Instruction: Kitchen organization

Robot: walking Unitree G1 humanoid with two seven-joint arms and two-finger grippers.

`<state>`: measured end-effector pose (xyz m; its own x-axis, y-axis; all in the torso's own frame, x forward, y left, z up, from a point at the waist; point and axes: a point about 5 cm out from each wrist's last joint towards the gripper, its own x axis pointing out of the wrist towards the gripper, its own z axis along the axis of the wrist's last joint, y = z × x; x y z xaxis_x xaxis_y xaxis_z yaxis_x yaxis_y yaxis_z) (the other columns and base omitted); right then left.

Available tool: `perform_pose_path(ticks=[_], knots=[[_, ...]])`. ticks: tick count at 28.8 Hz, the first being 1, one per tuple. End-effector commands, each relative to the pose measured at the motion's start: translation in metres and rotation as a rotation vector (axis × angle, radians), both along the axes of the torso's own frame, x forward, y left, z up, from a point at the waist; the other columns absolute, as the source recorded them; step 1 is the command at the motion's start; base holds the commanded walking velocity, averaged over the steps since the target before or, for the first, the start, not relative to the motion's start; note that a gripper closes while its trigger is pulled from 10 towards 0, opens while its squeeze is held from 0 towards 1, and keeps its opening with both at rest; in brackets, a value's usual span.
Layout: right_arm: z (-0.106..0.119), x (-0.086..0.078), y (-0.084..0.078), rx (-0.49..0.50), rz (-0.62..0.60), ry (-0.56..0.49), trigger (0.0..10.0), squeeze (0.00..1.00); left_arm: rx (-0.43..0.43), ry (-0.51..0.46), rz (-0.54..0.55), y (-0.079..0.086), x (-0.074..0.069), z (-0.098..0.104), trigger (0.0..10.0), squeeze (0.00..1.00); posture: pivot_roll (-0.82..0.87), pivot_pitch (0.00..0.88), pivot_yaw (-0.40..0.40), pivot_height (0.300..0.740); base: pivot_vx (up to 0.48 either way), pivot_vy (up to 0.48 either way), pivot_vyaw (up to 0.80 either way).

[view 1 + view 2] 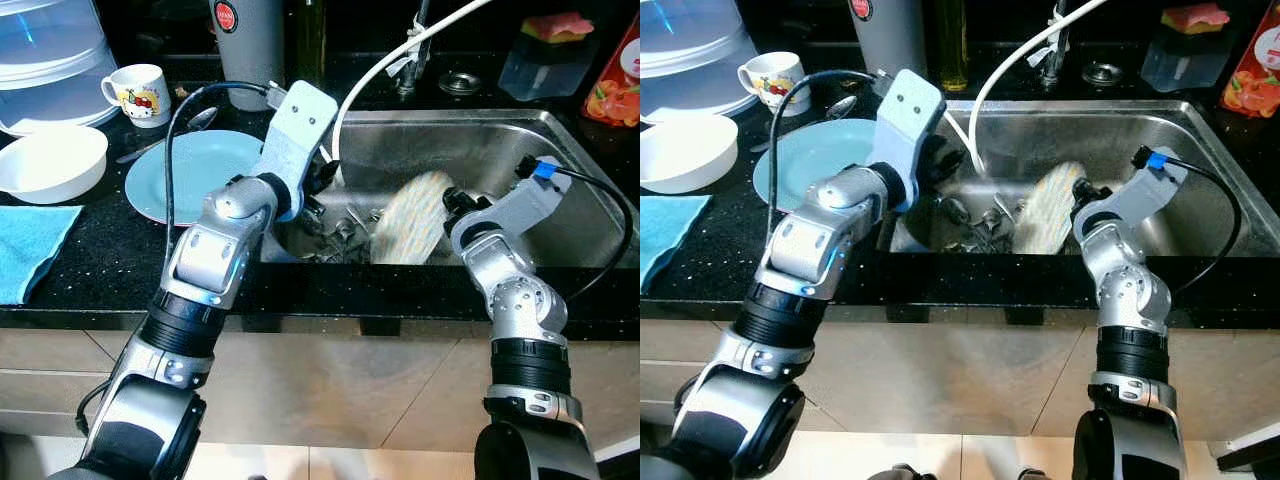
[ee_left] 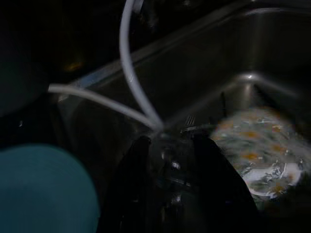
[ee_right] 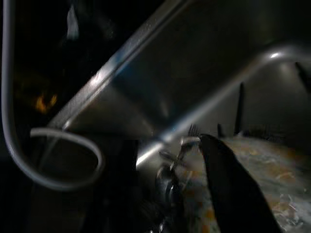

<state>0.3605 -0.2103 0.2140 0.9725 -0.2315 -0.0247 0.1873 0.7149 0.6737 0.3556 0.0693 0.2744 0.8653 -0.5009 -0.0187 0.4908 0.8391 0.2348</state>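
A floral-patterned plate [image 1: 412,216] stands tilted on its edge inside the stainless steel sink [image 1: 560,175], leaning near the middle of the basin beside a heap of cutlery [image 1: 345,235] lying on the sink floor. The right gripper [image 1: 452,208] reaches into the basin from the front and is open beside the plate's right edge; in the right wrist view one black finger [image 3: 228,184] lies across the patterned face of the plate. The left gripper [image 1: 322,190] is over the left part of the sink, above the cutlery, with its two fingers [image 2: 133,174] spread apart around a shiny, blurred item that cannot be made out; whether it is actually gripped cannot be told. A white hose [image 1: 375,70] curves down from the faucet [image 1: 415,45] into the basin just beside the left gripper.

On the black countertop [image 1: 100,250] to the left of the sink lies a light blue plate [image 1: 195,175], with a spoon [image 1: 190,125] near its far rim. Farther left sit a white bowl [image 1: 50,160], a white mug with a cartoon print [image 1: 138,95] and a blue cloth [image 1: 30,250] at the counter's front edge. Behind the sink on the right stands a clear container with a sponge on top [image 1: 550,50].
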Motion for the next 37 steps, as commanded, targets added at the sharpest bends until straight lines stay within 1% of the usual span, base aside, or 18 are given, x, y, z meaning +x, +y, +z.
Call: perform_pose_path(ticks=[1, 5, 6, 7, 10, 11, 13, 16, 17, 18, 21, 25, 27, 29, 31, 33, 34, 37], knots=[[0.000, -0.005, -0.012, 0.038, -0.080, -0.030, 10.0, 1.00, -0.018, 0.038, 0.002, -0.004, 0.000, 0.000, 10.0, 0.00, 0.10, 0.104, 0.042, 0.740, 0.000, 0.000, 0.00], [0.016, -0.009, -0.019, 0.022, -0.129, -0.123, 10.0, 1.00, -0.024, 0.050, 0.006, -0.005, -0.001, -0.001, 10.0, 0.00, 0.10, 0.106, 0.043, 0.740, 0.000, 0.000, 0.00], [0.022, -0.010, -0.019, 0.013, -0.135, -0.157, 10.0, 0.10, -0.025, 0.053, 0.008, -0.005, -0.001, -0.001, 10.0, 0.00, 0.10, 0.106, 0.043, 0.740, 0.000, 0.000, 0.00], [0.030, -0.012, -0.017, -0.011, -0.130, -0.198, 10.0, 0.00, -0.025, 0.054, 0.010, -0.005, -0.001, -0.001, 10.0, 0.00, 0.10, 0.106, 0.044, 0.740, 0.000, 0.000, 0.00], [0.050, -0.017, -0.009, -0.116, -0.105, -0.291, 10.0, 0.00, -0.038, 0.061, 0.020, -0.005, -0.001, 0.000, 10.0, 0.00, 0.10, 0.106, 0.045, 0.740, 0.000, 0.000, 0.00], [0.066, -0.022, 0.002, -0.237, -0.070, -0.362, 10.0, 0.00, -0.050, 0.061, 0.029, -0.004, -0.001, 0.002, 10.0, 0.00, 0.10, 0.107, 0.047, 0.740, 0.000, 0.000, 0.00], [0.071, -0.023, 0.007, -0.276, -0.057, -0.386, 10.0, 0.00, -0.054, 0.061, 0.031, -0.004, -0.001, 0.003, 10.0, 0.00, 0.10, 0.107, 0.047, 0.740, 0.000, 0.000, 0.00], [0.091, -0.031, 0.031, -0.410, 0.031, -0.492, 10.0, 0.00, -0.060, 0.050, 0.032, -0.004, -0.001, 0.006, 10.0, 0.00, 0.10, 0.108, 0.049, 0.740, 0.000, 0.000, 0.00], [0.096, -0.035, 0.039, -0.441, 0.067, -0.529, 10.0, 0.00, -0.061, 0.047, 0.032, -0.004, -0.002, 0.007, 10.0, 0.00, 0.10, 0.108, 0.049, 0.740, 0.000, 0.000, 0.00], [0.096, -0.035, 0.039, -0.441, 0.067, -0.529, 10.0, 0.00, -0.061, 0.047, 0.032, -0.004, -0.002, 0.007, 10.0, 0.00, 0.10, 0.108, 0.049, 0.740, 0.000, 0.000, 0.00], [0.107, -0.045, 0.064, -0.481, 0.181, -0.631, 10.0, 0.00, -0.072, 0.037, 0.018, -0.004, -0.004, 0.009, 10.0, 0.00, 0.10, 0.107, 0.051, 0.740, 0.000, 0.000, 0.00], [0.105, -0.055, 0.092, -0.435, 0.371, -0.703, 10.0, 0.00, -0.055, 0.024, 0.027, -0.001, -0.002, 0.007, 10.0, 0.00, 0.10, 0.104, 0.051, 0.740, 0.000, 0.000, 0.00], [0.103, -0.058, 0.097, -0.423, 0.402, -0.705, 10.0, 0.00, -0.038, 0.015, 0.034, 0.000, -0.002, 0.007, 10.0, 0.00, 0.10, 0.104, 0.051, 0.740, 0.000, 0.000, 0.00], [0.103, -0.058, 0.097, -0.426, 0.402, -0.706, 10.0, 0.00, -0.038, 0.015, 0.035, 0.000, -0.002, 0.007, 10.0, 0.00, 0.10, 0.104, 0.051, 0.740, 0.000, 0.000, 0.00], [0.099, -0.056, 0.097, -0.362, 0.384, -0.681, 10.0, 0.00, 0.005, -0.025, 0.048, 0.003, 0.000, 0.010, 10.0, 0.00, 0.10, 0.103, 0.050, 0.740, 0.000, 0.000, 0.00], [0.099, -0.054, 0.088, -0.249, 0.337, -0.667, 10.0, 0.00, 0.057, -0.047, 0.089, 0.010, 0.003, 0.009, 10.0, 0.00, 0.10, 0.096, 0.056, 0.740, 0.000, 0.000, 0.00], [0.099, -0.054, 0.088, -0.249, 0.337, -0.667, 10.0, 0.00, 0.057, -0.047, 0.089, 0.010, 0.003, 0.009, 10.0, 0.00, 0.10, 0.096, 0.056, 0.740, 0.000, 0.000, 0.00], [0.100, -0.052, 0.071, -0.123, 0.271, -0.664, 10.0, 0.00, 0.090, -0.049, 0.149, 0.018, 0.009, 0.007, 10.0, 0.00, 0.10, 0.090, 0.056, 0.740, 0.000, 0.000, 0.00]])
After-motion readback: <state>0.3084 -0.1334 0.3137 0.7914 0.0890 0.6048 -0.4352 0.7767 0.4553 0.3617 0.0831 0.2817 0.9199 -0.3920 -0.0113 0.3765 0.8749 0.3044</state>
